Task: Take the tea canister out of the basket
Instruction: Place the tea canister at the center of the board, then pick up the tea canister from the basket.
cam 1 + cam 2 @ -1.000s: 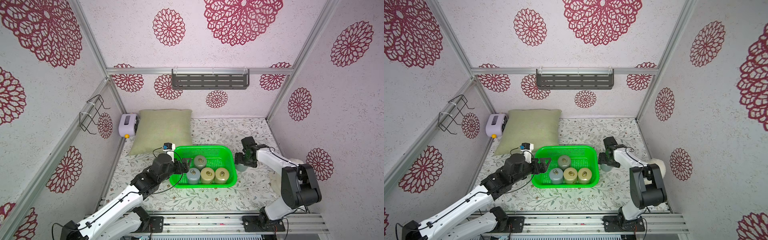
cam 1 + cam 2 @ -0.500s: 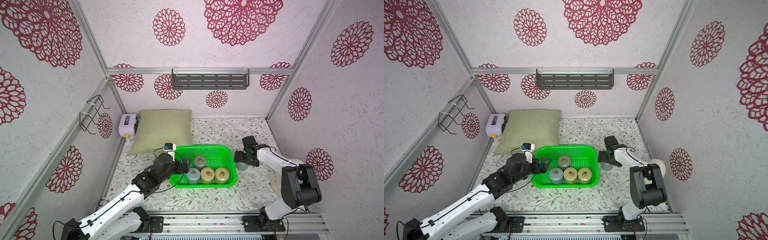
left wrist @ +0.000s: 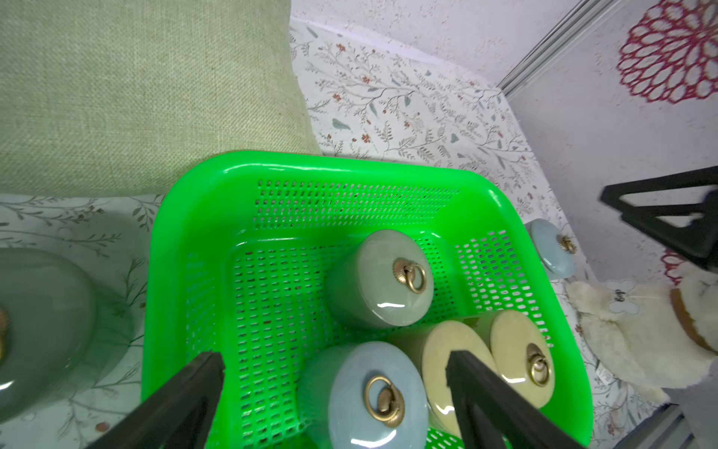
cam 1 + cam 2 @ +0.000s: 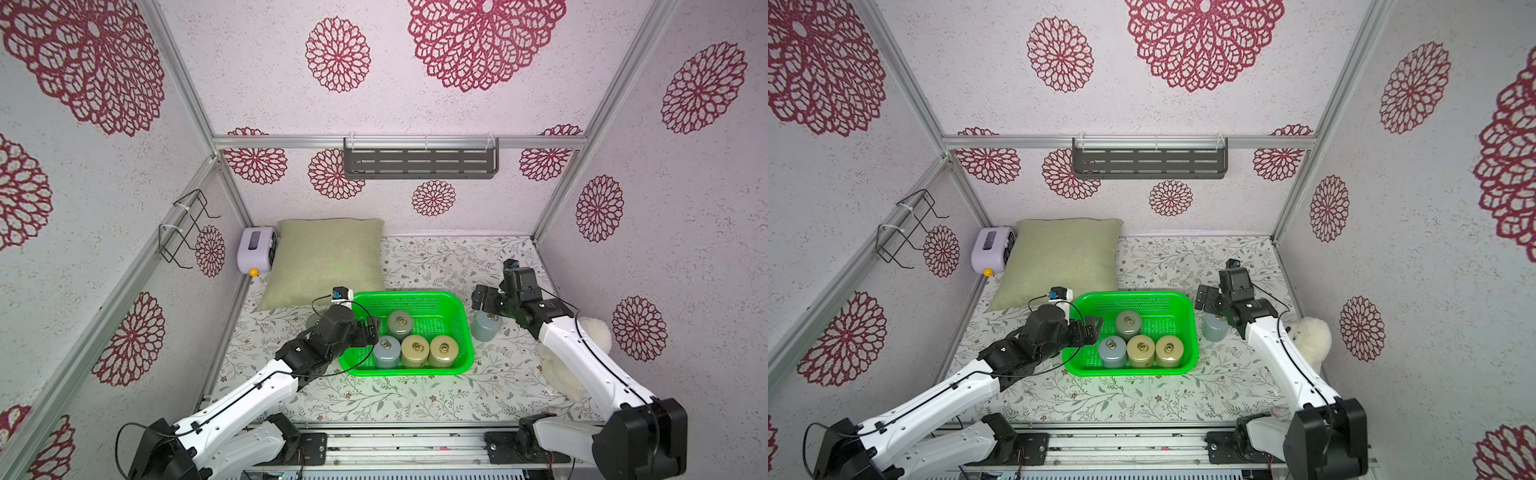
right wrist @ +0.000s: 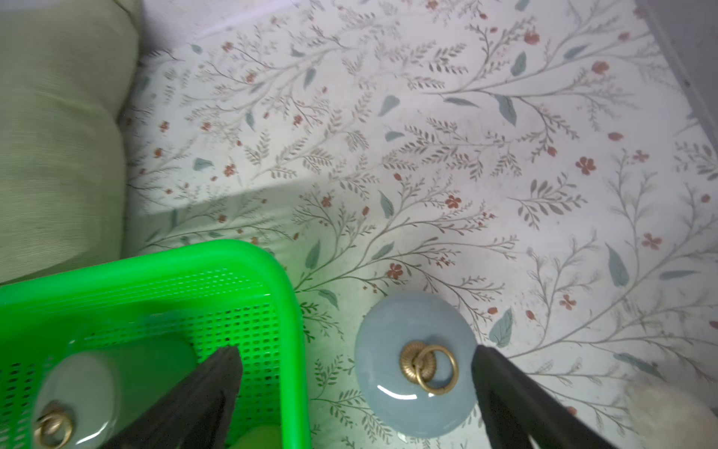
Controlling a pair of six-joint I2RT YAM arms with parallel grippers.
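Observation:
The bright green basket (image 4: 409, 294) (image 4: 1133, 294) sits mid-table. It holds several tea canisters: a grey-green one (image 4: 400, 323) at the back, a blue-grey one (image 4: 386, 349) and two yellow ones (image 4: 414, 348) along the front. Another blue-grey tea canister (image 4: 485, 327) (image 5: 415, 365) stands upright on the table just right of the basket. My right gripper (image 4: 484, 303) (image 5: 354, 352) hangs open above it, not touching it. My left gripper (image 4: 372, 328) (image 3: 333, 355) is open over the basket's left end, above the blue-grey canister (image 3: 369, 396) inside. A green canister (image 3: 39, 322) stands left of the basket.
A green pillow (image 4: 328, 257) lies behind the basket's left corner, with a purple device (image 4: 255, 249) beside it. A white plush toy (image 4: 590, 345) sits by the right wall under my right arm. A grey shelf (image 4: 419, 162) hangs on the back wall and a wire rack (image 4: 187, 224) on the left wall.
My right gripper has opened and let go of the blue-grey canister, which now stands free on the table right of the basket. The left gripper has barely moved.

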